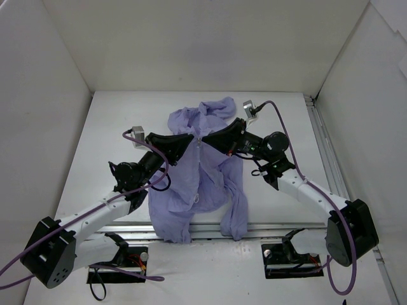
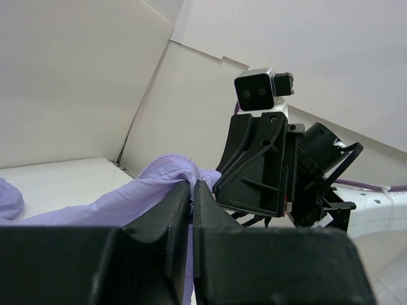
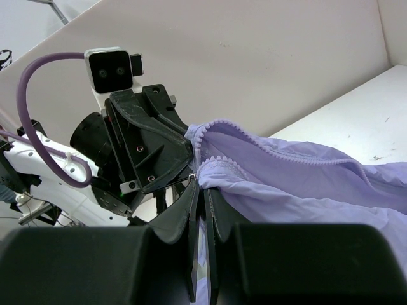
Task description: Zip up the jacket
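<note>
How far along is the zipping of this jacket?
Done: jacket lies front-up, its lower front seemingly closed. In hand: left gripper and right gripper both pinch fabric near the collar. Remaining: the zipper teeth beyond them are unjoined.

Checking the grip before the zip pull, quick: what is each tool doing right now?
Left tool: closed, pinching the jacket fabric.
Right tool: closed, also pinching the jacket.

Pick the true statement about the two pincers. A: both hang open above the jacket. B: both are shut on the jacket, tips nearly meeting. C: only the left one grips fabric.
B: the left pincer and right pincer each pinch the lavender jacket, facing each other closely.
</note>
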